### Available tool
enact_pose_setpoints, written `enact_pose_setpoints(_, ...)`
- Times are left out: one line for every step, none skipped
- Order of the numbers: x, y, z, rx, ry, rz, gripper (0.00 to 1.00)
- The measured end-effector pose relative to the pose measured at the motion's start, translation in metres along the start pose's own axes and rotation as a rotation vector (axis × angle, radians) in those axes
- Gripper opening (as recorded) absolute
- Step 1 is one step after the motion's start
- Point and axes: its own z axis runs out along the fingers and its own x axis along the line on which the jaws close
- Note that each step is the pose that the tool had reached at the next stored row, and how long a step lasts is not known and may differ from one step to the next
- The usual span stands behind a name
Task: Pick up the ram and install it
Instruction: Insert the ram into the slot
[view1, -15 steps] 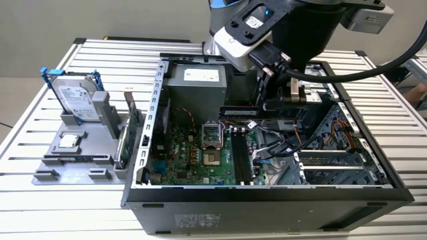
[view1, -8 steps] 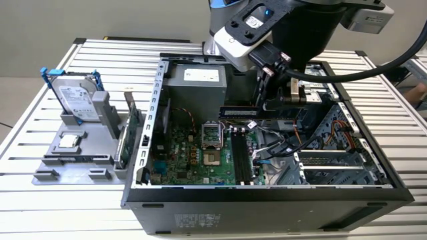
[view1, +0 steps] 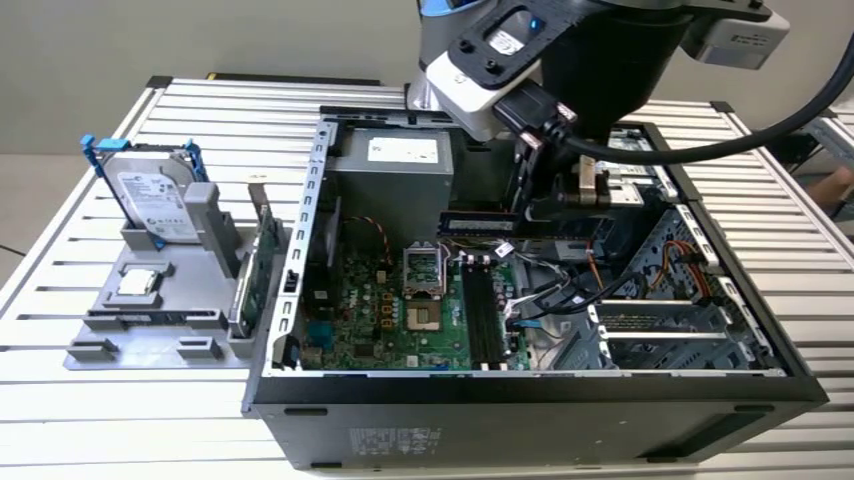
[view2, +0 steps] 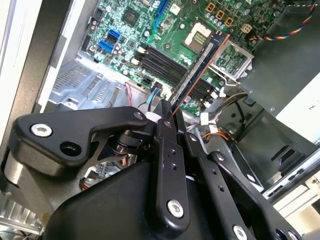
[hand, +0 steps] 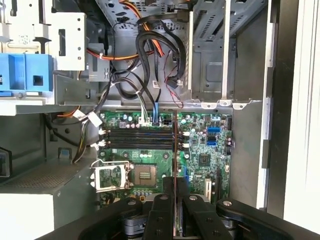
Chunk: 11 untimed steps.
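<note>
- Gripper (view2: 168, 114) fingers (view2: 166, 131) are clamped near the middle of the ram (view2: 200, 65); the stick juts out on both sides of the fingers.
- In the exterior view the gripper (view1: 541, 212) hangs inside the open case (view1: 534, 400), which lies on a slatted table (view1: 120, 400).
- There the ram (view1: 481, 222) is held level above the motherboard (view1: 387, 320), over the far end of the slots (view1: 483, 320) and just in front of the power supply (view1: 394, 165).
- In the first wrist view the ram (hand: 175, 150) shows edge-on as a thin line, running crosswise to the long black slots (hand: 140, 140); it sits in none of them.
- In the second wrist view too, the stick crosses over the slots (view2: 170, 67) at an angle, its far end over the socket (view2: 200, 35).
- Cables (hand: 150, 65) hang in a bundle beyond the slots.
- Outside the case, on the exterior view's left, a hard drive (view1: 147, 195) in a blue frame stands upright in a grey stand (view1: 134, 325); a green card (view1: 263, 255) stands on edge between the stand and the case wall.
</note>
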Motion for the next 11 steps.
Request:
enact_pose_setpoints(0.0000,0.0000,-0.0001,0.0001,0.0000,0.007,0.00)
enact_pose_setpoints(0.0000,0.0000,-0.0001,0.0001,0.0001,0.015,0.00)
enact_pose_setpoints(0.0000,0.0000,-0.0001,0.0002,0.0002,0.023,0.00)
enact_pose_setpoints(0.0000,0.0000,-0.0001,0.0002,0.0004,0.033,0.00)
enact_pose_setpoints(0.0000,0.0000,-0.0001,0.0003,0.0005,0.041,0.00)
enact_pose_setpoints(0.0000,0.0000,0.0000,0.0003,0.0007,0.050,0.00)
enact_pose_setpoints(0.0000,0.0000,0.0000,0.0003,0.0008,0.060,0.00)
enact_pose_setpoints(0.0000,0.0001,0.0000,0.0004,0.0010,0.070,0.00)
enact_pose_setpoints(0.0000,0.0001,0.0000,0.0004,0.0011,0.080,0.00)
enact_pose_setpoints(0.0000,0.0000,-0.0001,0.0005,0.0012,0.090,0.00)
enact_pose_setpoints(0.0000,0.0000,-0.0001,0.0005,0.0014,0.101,0.00)
